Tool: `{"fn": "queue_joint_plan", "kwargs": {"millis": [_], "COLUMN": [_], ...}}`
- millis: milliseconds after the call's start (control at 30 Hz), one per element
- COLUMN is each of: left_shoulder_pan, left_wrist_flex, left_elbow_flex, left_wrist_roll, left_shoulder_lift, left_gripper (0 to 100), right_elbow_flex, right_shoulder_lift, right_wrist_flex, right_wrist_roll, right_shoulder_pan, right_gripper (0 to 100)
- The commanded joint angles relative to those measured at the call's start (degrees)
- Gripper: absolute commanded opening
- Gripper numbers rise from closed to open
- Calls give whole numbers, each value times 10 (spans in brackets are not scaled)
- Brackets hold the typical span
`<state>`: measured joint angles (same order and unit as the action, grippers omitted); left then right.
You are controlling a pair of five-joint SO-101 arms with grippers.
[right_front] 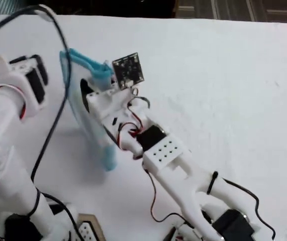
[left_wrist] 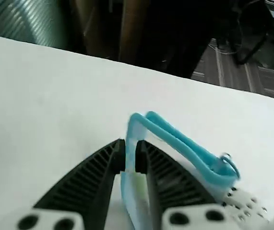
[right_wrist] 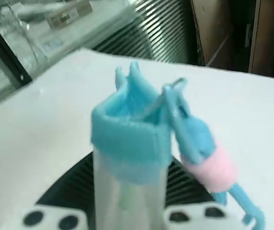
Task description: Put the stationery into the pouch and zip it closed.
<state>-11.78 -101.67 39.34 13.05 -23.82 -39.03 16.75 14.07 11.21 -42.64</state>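
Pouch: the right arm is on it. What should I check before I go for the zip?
1. Grip of left claw on the pouch edge: no, clear of it.
2. Grip of right claw on the pouch body: ok.
3. The pouch held upright on edge: ok.
4. The zip pull in sight, pink charm beside it: ok.
5. The zip already closed: cannot tell.
6. The stationery inside: cannot tell.

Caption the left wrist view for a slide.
Left gripper, jaws in front of the blue pouch, over the table.
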Motion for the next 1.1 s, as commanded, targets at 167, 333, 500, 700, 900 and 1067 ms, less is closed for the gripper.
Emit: {"fn": "queue_joint_plan", "kwargs": {"millis": [167,333,500,700,900,1067], "left_shoulder_pan": [-40,-41,-38,-38,-37,-37], "left_wrist_flex": [-6,-6,-1,76,160,159], "left_elbow_flex": [7,6,-99,-332,-482,-488], "left_wrist_roll": [7,4,-22,-71,-91,-91], "left_shoulder_lift": [-7,-6,-5,-11,-11,-11], "left_gripper": [80,80,80,76,76,76], "right_elbow_flex": [-11,-11,-11,-11,-9,38], "right_shoulder_lift": [138,214,292,365,397,419], "right_wrist_flex": [240,333,387,446,516,584], "right_wrist_roll": [-34,-35,-37,-94,-96,-95], "right_shoulder_pan": [5,33,101,194,276,284], "right_gripper": [252,268,268,268,296,411]}}
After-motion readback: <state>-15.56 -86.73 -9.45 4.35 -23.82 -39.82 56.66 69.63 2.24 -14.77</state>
